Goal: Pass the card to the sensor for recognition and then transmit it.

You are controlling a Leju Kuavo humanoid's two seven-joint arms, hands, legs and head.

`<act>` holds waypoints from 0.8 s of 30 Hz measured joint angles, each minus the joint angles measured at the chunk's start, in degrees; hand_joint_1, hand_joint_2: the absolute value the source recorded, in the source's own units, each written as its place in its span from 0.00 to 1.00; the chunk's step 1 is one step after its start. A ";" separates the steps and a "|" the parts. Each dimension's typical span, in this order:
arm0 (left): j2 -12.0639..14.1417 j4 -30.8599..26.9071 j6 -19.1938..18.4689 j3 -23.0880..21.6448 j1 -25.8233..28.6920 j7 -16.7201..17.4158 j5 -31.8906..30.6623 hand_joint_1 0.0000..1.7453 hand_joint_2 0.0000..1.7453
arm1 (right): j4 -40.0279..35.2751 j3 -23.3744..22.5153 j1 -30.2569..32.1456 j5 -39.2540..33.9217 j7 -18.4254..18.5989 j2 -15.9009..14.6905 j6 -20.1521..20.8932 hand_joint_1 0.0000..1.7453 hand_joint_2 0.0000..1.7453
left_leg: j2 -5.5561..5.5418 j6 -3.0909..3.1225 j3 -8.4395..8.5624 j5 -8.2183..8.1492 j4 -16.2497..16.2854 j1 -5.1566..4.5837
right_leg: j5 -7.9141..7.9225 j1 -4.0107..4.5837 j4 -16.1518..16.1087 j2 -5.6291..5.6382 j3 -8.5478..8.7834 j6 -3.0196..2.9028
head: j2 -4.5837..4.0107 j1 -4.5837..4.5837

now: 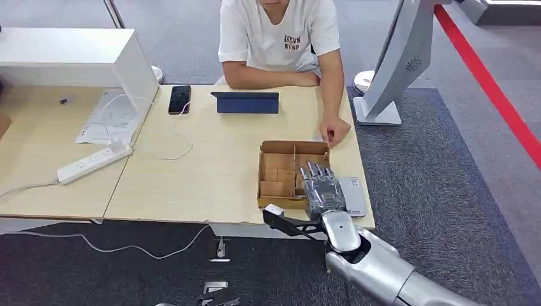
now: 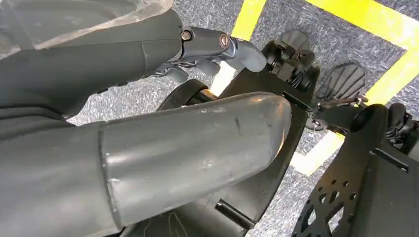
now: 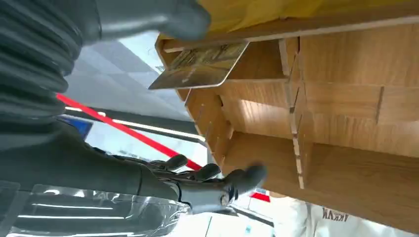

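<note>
Dark grey carpet runs under a light wooden desk (image 1: 191, 166). Nearest, the right hand (image 1: 321, 191) reaches over the desk's front edge, above the near right corner of a compartmented wooden box (image 1: 281, 171). In the right wrist view, its thumb is clear of a gold card (image 3: 200, 69) at the rim of the box, the other fingers (image 3: 232, 180) spread apart. Just right of the hand lies a grey sensor pad (image 1: 353, 194). The left hand (image 2: 212, 49) hangs over the floor, fingers curled loosely on nothing. Beyond the box, a person's hand (image 1: 333, 131) rests on the desk; farther back lie a phone (image 1: 179, 99) and a tablet (image 1: 246, 102).
</note>
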 joint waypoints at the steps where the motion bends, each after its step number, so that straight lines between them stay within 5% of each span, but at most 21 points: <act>1: 0.00 0.04 -0.09 0.00 0.00 0.02 -0.02 0.00 0.00 | 0.13 0.15 -0.06 -0.11 0.00 0.09 0.28 1.00 1.00 | 0.00 0.00 0.00 0.00 0.00 0.00 | 0.00 0.00 0.00 0.00 0.00 0.00 | 0.00 0.02; 24: -0.31 0.70 -0.44 -0.04 0.03 -0.15 -1.01 0.00 0.00 | 0.79 0.64 0.36 -2.01 0.33 -0.48 -1.25 1.00 1.00 | 0.01 0.00 0.01 0.00 0.00 0.00 | 0.00 0.00 -0.01 0.00 -0.01 0.00 | 0.00 0.00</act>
